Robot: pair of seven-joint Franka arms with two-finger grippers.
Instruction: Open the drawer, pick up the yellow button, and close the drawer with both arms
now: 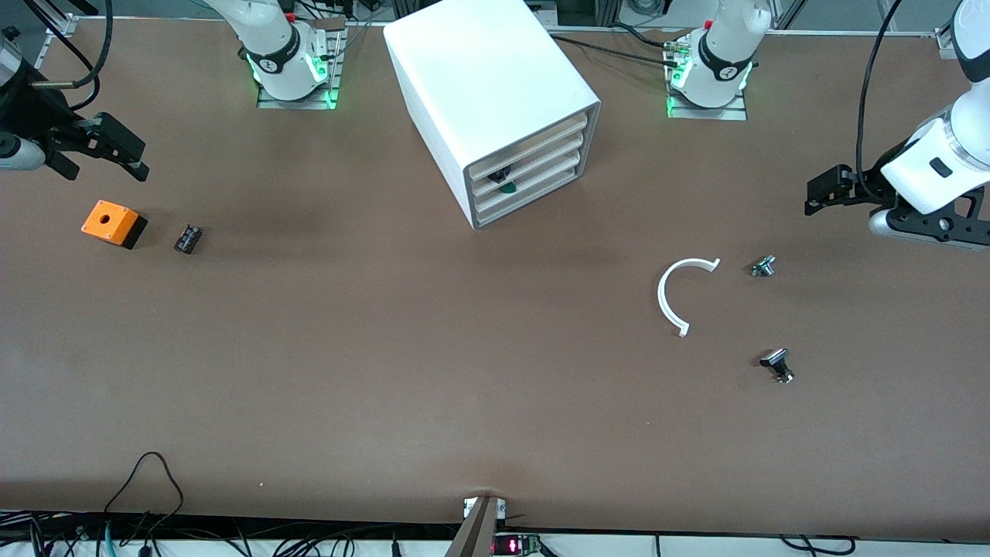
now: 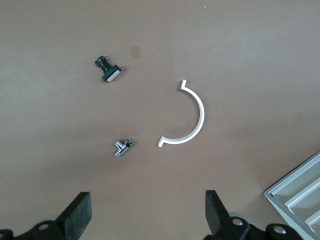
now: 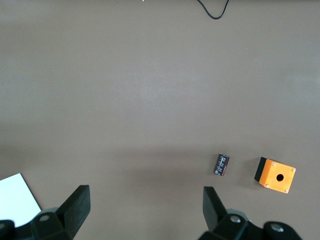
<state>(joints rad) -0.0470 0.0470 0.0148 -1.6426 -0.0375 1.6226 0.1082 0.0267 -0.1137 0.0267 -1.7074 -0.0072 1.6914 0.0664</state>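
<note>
Drawers in the big white box cabinet looked closed, the uppermost cream-fronted drawer included; I couldn't spot the button. My left black two-finger gripper hovered released over the white plastic half-ring; my right black gripper waited released over bare table, off to the side of the orange holed cube
</note>
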